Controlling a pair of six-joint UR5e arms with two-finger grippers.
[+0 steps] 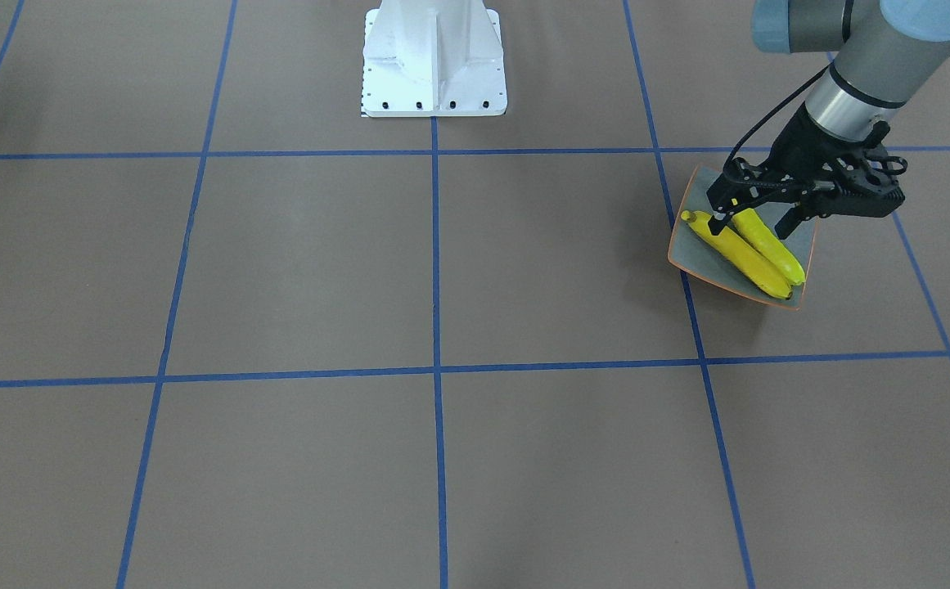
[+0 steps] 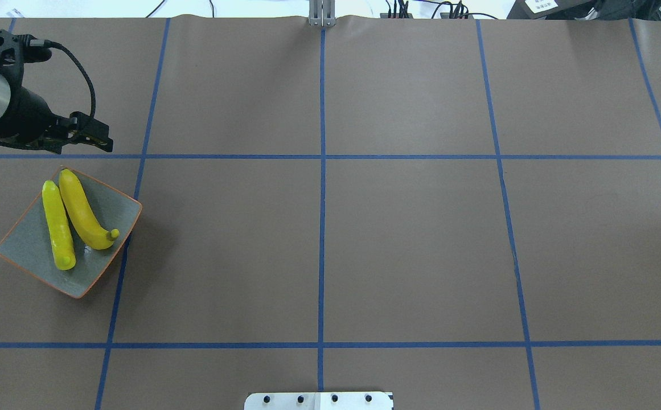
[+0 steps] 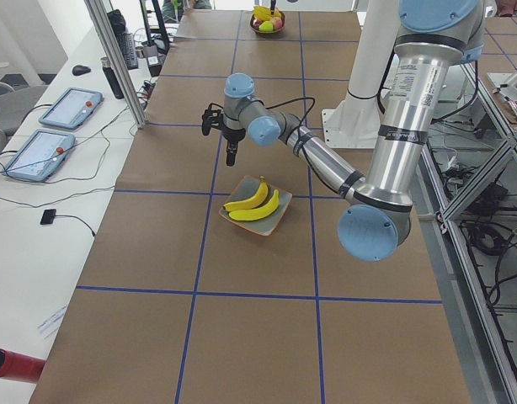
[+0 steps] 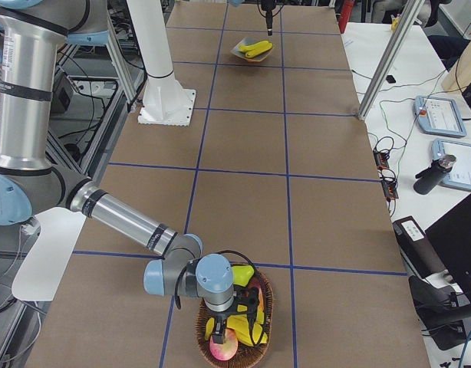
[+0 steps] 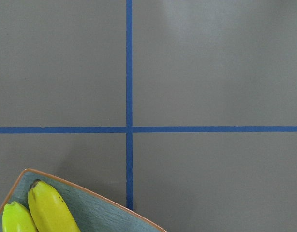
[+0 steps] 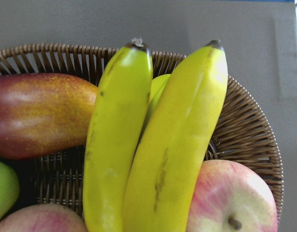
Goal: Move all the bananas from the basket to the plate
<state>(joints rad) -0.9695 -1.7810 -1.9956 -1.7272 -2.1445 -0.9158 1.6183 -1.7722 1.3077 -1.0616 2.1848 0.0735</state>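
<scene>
Two yellow bananas [image 2: 71,219] lie side by side on the grey-blue, orange-rimmed plate [image 2: 28,245] at the table's left end. My left gripper [image 1: 757,219] hangs open above the plate's far corner, holding nothing; the left wrist view shows only the plate's corner [image 5: 105,217] and two banana tips [image 5: 49,208]. Two more bananas [image 6: 153,145] lie in the wicker basket [image 6: 245,130] at the table's right end. My right gripper [image 4: 237,322] is low over that basket [image 4: 268,295], just above these bananas. It is open.
The basket also holds a red mango [image 6: 37,113], an apple [image 6: 235,198] and a green fruit [image 6: 3,188]. The white robot pedestal [image 1: 434,57] stands at the table's middle edge. Tablets [image 3: 69,108] and a metal post [image 3: 115,59] line the operators' side.
</scene>
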